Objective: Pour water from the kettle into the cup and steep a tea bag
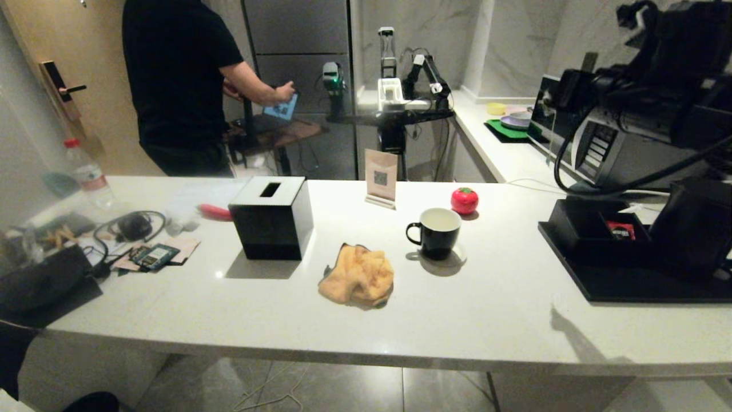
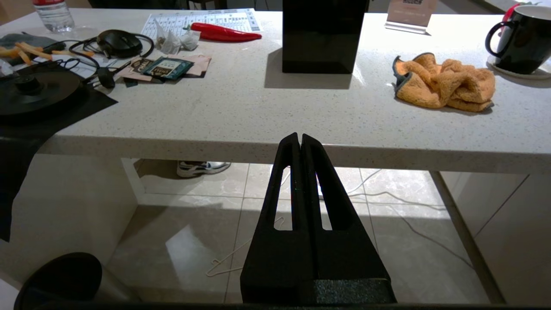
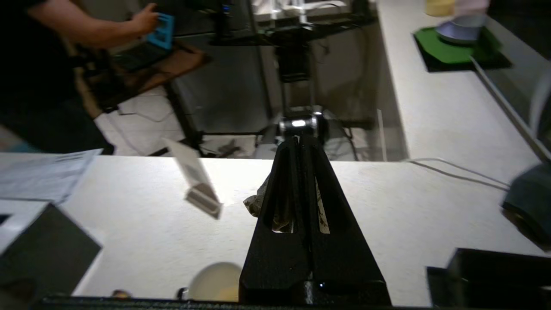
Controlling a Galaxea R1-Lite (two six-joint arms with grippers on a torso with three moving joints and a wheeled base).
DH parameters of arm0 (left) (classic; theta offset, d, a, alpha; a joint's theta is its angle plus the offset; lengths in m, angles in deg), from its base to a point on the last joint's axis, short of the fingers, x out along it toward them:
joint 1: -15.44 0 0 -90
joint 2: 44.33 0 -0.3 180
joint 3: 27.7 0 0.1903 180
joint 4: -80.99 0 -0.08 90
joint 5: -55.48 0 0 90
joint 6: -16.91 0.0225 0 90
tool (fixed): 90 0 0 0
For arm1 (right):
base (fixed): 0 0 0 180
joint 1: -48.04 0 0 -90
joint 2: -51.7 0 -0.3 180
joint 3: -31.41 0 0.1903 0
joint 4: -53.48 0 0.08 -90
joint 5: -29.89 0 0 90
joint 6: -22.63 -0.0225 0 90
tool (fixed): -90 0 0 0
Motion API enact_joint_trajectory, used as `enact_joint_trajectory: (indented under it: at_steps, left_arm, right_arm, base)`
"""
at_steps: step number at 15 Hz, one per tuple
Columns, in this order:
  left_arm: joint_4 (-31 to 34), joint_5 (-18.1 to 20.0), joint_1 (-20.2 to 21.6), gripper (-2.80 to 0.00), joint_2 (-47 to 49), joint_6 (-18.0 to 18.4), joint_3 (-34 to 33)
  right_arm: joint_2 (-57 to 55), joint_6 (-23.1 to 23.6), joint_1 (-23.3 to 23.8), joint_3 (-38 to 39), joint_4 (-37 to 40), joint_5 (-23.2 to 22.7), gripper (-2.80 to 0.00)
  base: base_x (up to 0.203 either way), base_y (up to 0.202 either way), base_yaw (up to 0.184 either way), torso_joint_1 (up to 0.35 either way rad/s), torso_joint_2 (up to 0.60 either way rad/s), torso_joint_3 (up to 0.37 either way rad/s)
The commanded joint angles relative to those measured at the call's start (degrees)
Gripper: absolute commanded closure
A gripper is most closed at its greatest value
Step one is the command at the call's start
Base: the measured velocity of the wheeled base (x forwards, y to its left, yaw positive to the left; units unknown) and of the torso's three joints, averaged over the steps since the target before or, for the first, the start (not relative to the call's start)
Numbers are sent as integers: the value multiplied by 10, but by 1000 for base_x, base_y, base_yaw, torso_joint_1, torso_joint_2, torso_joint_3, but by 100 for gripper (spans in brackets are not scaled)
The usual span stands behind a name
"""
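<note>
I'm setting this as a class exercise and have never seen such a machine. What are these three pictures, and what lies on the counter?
It is a two-armed robot. The wide picture comes from its head, the others from cameras behind each gripper. The left gripper, shut and empty, sits in front of the white counter. The right gripper, also shut, is above it. Something brownish shows behind its fingers; I cannot tell whether it is held. On the counter are a black cup, an orange cloth, a black box and a red tomato-shaped object.
</note>
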Motion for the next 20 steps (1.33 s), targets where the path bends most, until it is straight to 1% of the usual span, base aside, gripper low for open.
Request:
enact_joint_trajectory:
  at_steps: [1,3,6,9,13,14,16,19,20]
  left_arm:
    - [0,0,0,0,1,0,0]
    - [0,0,0,0,1,0,0]
    - [2,1,0,0,1,-1,0]
    - [3,2,0,0,1,-1,1]
    - [10,11,0,0,1,1,3]
    - [10,11,0,0,1,1,3]
    - [11,11,0,0,1,1,3]
    - [15,11,0,0,1,5,6]
    - [24,14,0,0,1,14,11]
  right_arm:
    - [32,0,-23,11,0,-3,0]
    - [53,6,-45,37,-2,-4,0]
    - [91,9,-86,98,-6,-5,0]
    - [120,20,-145,154,-7,-4,0]
    - [107,33,-224,161,-7,-2,0]
    - [98,49,-239,158,-8,-2,0]
    - [84,75,-264,155,-13,-3,0]
    - [75,77,-299,157,-40,-3,0]
    - [75,78,-306,158,-40,-2,0]
  base:
    - [0,0,0,0,0,0]
    - [0,0,0,0,0,0]
    - [0,0,0,0,0,0]
    - [0,0,0,0,0,0]
    - [0,0,0,0,0,0]
    - [0,0,0,0,0,0]
    - [0,0,0,0,0,0]
    - [0,0,0,0,0,0]
    - [0,0,0,0,0,0]
